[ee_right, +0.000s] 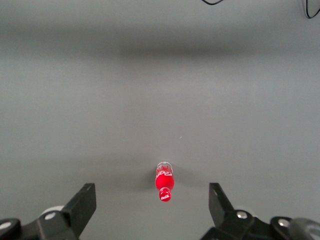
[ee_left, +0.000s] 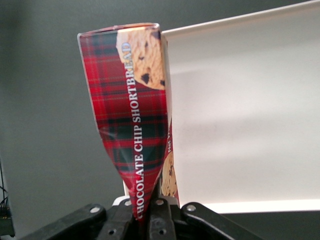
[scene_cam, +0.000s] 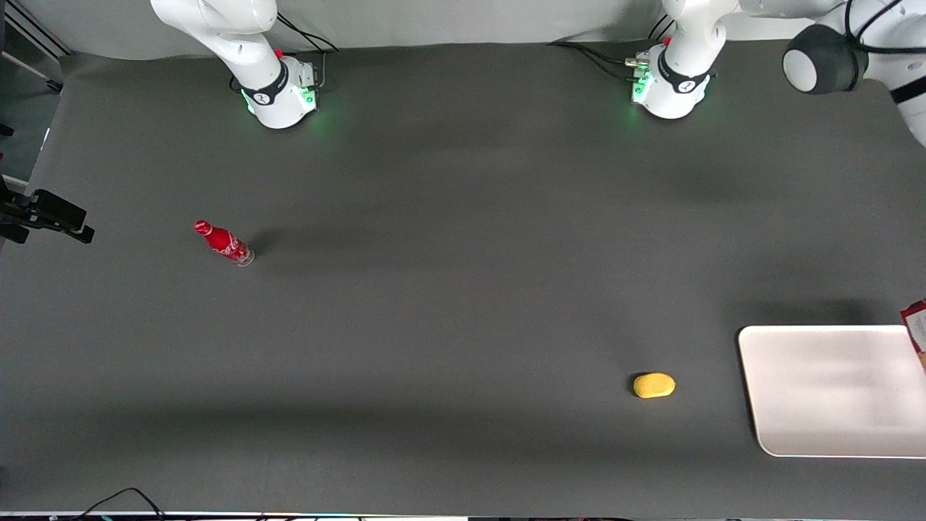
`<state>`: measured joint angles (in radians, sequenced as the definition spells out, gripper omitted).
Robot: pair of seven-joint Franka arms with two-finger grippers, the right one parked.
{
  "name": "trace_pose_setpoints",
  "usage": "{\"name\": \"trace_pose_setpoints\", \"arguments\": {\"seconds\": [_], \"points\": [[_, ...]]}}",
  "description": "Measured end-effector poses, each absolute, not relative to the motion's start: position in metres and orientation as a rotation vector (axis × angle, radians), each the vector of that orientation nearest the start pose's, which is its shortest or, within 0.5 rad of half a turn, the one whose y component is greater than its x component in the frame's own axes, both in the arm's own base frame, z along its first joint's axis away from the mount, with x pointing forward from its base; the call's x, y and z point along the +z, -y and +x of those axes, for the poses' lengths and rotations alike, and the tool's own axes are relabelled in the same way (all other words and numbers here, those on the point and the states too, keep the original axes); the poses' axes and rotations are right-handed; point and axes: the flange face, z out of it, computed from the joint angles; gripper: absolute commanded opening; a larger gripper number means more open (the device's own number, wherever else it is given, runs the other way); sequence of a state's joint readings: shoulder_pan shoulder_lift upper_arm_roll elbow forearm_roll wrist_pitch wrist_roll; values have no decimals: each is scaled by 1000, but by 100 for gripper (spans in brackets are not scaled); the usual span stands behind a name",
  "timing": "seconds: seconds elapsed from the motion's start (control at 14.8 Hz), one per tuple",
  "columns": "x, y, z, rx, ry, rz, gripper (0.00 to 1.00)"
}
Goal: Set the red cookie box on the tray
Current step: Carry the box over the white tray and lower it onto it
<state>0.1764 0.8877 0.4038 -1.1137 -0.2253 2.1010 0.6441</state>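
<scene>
The gripper (ee_left: 147, 212) is pinching the red cookie box (ee_left: 132, 120) by one end, above the tray (ee_left: 250, 115) edge, and that light cardboard looks crushed at the grip, so go gently.

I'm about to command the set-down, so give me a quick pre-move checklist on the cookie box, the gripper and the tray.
1. Grip: gripper shut on the red cookie box, pinching one end: ok.
2. Box shape: squeezed and creased at the pinch: not ok.
3. Box over the tray: only a sliver shows at the tray's edge toward the working arm's end: cannot tell.
4. Tray surface: nothing on it: ok.
5. Yellow object: on the table, apart from the tray: ok.
6. Height above tray: cannot tell.
</scene>
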Motion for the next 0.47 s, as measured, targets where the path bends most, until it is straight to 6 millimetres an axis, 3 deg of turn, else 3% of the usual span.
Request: {"name": "trace_pose_setpoints", "arguments": {"seconds": [0.14,0.47], "points": [[295,-336,710,-140,-194,-2944,0],[269,-334,715,-192,-161,-2976,0]]}}
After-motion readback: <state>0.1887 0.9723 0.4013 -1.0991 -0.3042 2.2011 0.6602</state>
